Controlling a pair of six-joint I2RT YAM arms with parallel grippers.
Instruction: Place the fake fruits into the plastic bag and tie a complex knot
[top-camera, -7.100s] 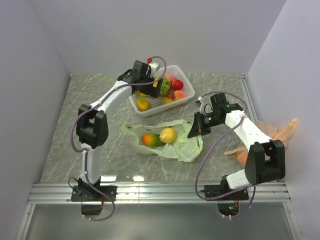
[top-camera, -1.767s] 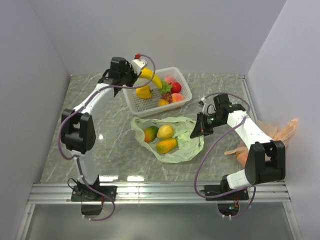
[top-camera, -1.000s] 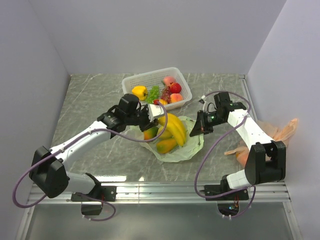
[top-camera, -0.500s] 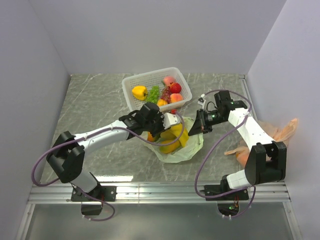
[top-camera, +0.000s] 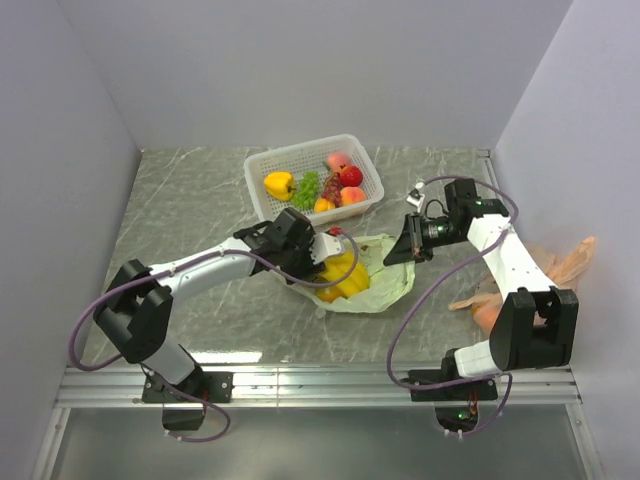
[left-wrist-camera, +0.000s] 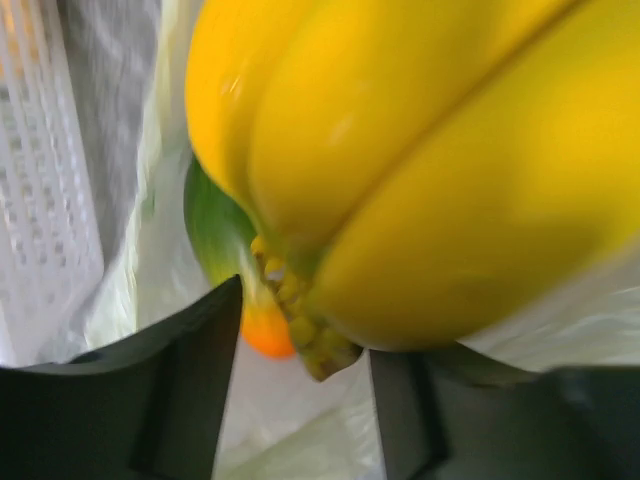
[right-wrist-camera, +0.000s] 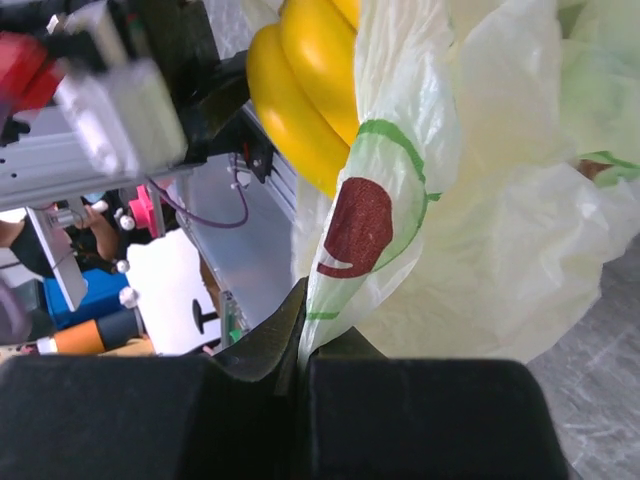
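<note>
**A:** From above, how many bags?

**B:** Two. One pale green plastic bag (top-camera: 385, 288) lies on the table between the two arms. One peach-orange bag (top-camera: 560, 262) sits at the right edge.

**A:** Fruit?

**B:** One banana bunch (top-camera: 347, 275) lies in the green bag's mouth, with an orange piece under it. The white basket (top-camera: 300, 148) behind holds seven pieces I can separate: one yellow fruit (top-camera: 279, 185), one bunch of green grapes (top-camera: 306, 187), one bunch of red grapes, one red apple (top-camera: 353, 175), two peaches (top-camera: 338, 160) and one small orange piece (top-camera: 323, 205).

**A:** And the grippers?

**B:** The left gripper (top-camera: 325, 250) is at the bunch. The right gripper (top-camera: 395, 253) is at the bag's right rim.

**A:** Left wrist view?

**B:** Its two fingers stand parted, with the bunch's stem between them and a gap showing on one side. One green-and-orange mango (left-wrist-camera: 215, 225) lies behind, with bag film around it.

**A:** Right wrist view?

**B:** Its two fingers are pressed together, pinching one fold of the bag. The film bears one red-and-green printed mark. Two bananas of the bunch show above.
</note>
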